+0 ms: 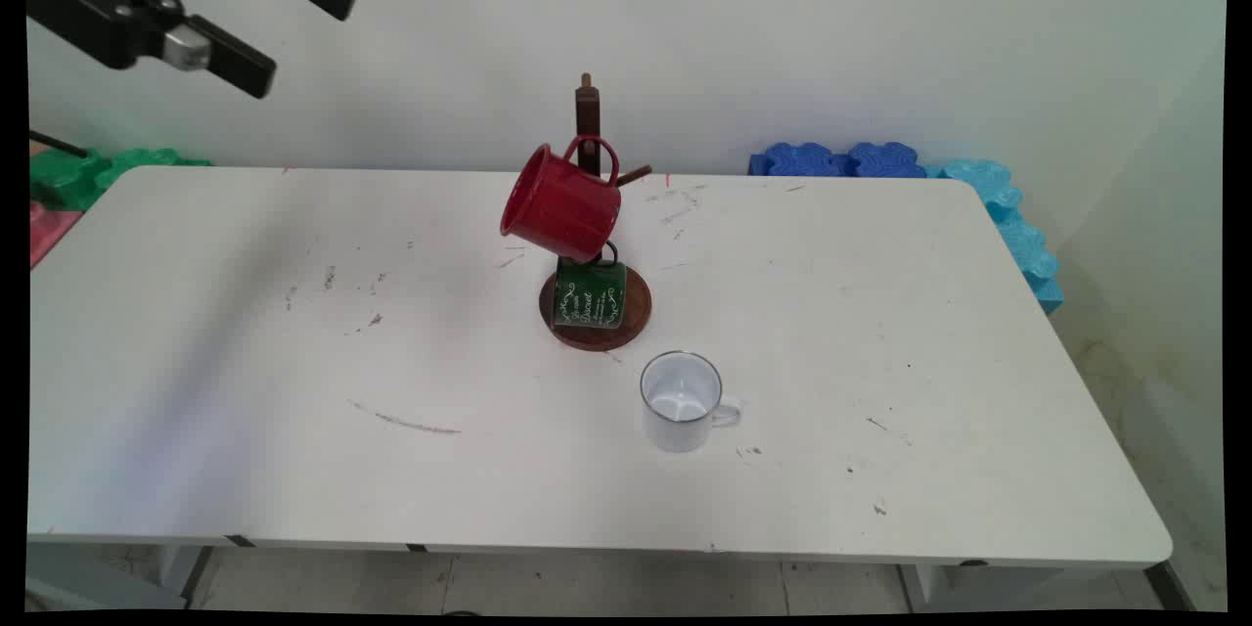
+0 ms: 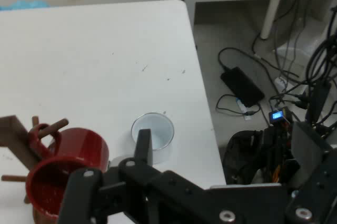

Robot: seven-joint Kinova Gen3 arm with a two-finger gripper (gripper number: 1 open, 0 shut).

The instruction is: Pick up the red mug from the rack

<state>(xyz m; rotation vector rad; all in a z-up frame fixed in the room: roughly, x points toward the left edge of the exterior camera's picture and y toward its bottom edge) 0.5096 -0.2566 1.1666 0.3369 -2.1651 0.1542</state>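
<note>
Overhead, the end effector (image 1: pixel 298 34) hangs spread apart, empty; only the main view shows the green mug (image 1: pixel 590 294).

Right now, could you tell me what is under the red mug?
A green mug hangs below the red mug, over the stand's round wooden base. Its upper rim is covered by the red mug.

— What does the gripper (image 1: pixel 293 20) look like?
— Black all over, built of flat jointed bars, with two long blocky fingers (image 1: pixel 235 64).
— Any other colour on it?
— Silver metal blocks at the finger joints, and small silver screws (image 2: pixel 227 215) set into the bars.
</note>
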